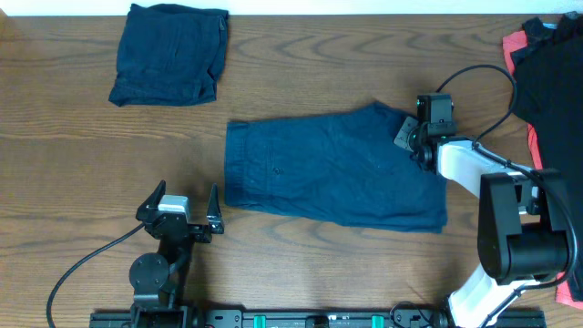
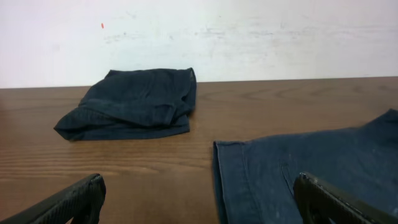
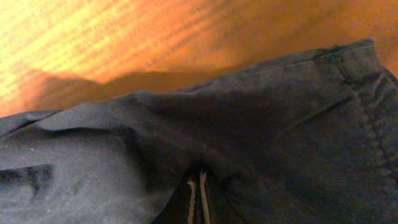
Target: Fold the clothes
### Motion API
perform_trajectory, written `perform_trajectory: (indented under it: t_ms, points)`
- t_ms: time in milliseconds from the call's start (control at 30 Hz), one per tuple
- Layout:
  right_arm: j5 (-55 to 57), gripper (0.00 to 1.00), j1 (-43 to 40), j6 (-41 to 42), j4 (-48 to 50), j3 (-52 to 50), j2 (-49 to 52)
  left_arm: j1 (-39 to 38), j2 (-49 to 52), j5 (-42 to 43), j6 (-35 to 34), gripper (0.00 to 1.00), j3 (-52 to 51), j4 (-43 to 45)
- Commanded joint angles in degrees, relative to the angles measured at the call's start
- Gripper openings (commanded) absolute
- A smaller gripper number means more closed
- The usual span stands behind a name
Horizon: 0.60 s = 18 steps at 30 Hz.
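Dark navy shorts (image 1: 332, 169) lie spread flat in the middle of the table. They also show in the left wrist view (image 2: 298, 177) and the right wrist view (image 3: 261, 130). My right gripper (image 1: 417, 144) is shut on the shorts' upper right edge; its fingers (image 3: 198, 186) pinch the cloth into a raised fold. My left gripper (image 1: 178, 206) is open and empty, raised above the table just left of the shorts' waistband end (image 2: 198, 199). A folded navy bundle (image 1: 170, 53) lies at the far left; it also shows in the left wrist view (image 2: 134, 102).
A pile of black and red clothes (image 1: 551, 68) lies at the right edge of the table. A white wall (image 2: 199, 37) runs behind the table's far edge.
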Motion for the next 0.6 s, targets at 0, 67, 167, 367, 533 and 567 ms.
perform_trajectory:
  t_ms: [0, 67, 167, 367, 533, 567]
  points:
    - [-1.4, 0.05, -0.6, 1.0, -1.1, -1.7, 4.7, 0.2, -0.3, 0.8, 0.3, 0.98, -1.0, -1.9]
    - [-1.4, 0.05, -0.5, 1.4, -1.7, -1.2, 4.7, 0.2, -0.3, 0.8, 0.3, 0.98, -1.0, -1.9]
    - [-1.4, 0.07, -0.5, 1.4, -3.4, -0.6, 4.4, 0.2, -0.3, 0.8, 0.3, 0.98, -1.0, -1.9]
    - [-1.0, 0.07, 0.2, 1.6, -6.5, -0.5, -0.4, 0.2, -0.3, 0.8, 0.3, 0.98, -1.0, -1.9]
    - [1.5, 0.43, 0.9, 3.7, -12.4, -0.5, -10.6, 0.2, -0.3, 0.8, 0.3, 0.98, -1.0, -1.9]
    - [1.5, 0.64, 0.9, 3.7, -13.4, -0.5, -12.5, 0.2, -0.3, 0.8, 0.3, 0.98, -1.0, -1.9]
